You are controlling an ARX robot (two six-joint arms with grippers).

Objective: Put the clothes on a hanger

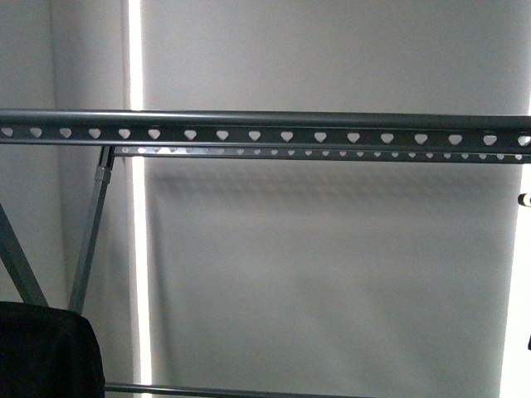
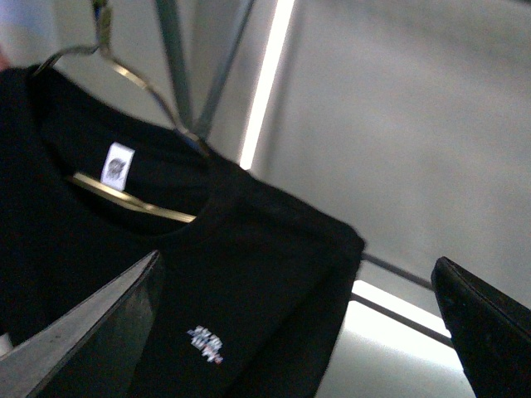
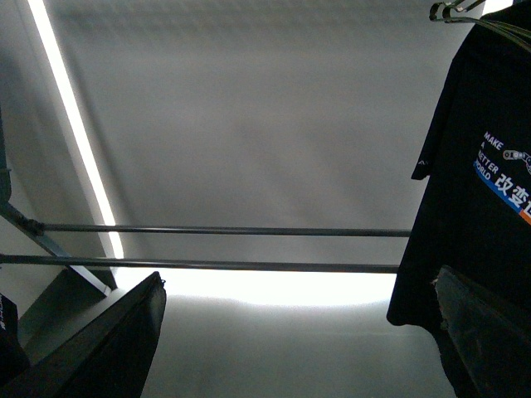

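The dark grey drying rack's top rail with heart-shaped holes crosses the front view; a second rail runs behind it. A black T-shirt hangs on a thin metal coat hanger in the left wrist view, with a small print low on it. My left gripper is open, one finger over the shirt. The right wrist view shows a black T-shirt printed "MAKE A BETTER WORLD" hanging at one side. My right gripper is open and empty. A black cloth corner shows bottom left in front.
Slanted rack legs stand at the left. Two thin lower bars cross the right wrist view. A pale wall with a bright vertical light strip lies behind the rack.
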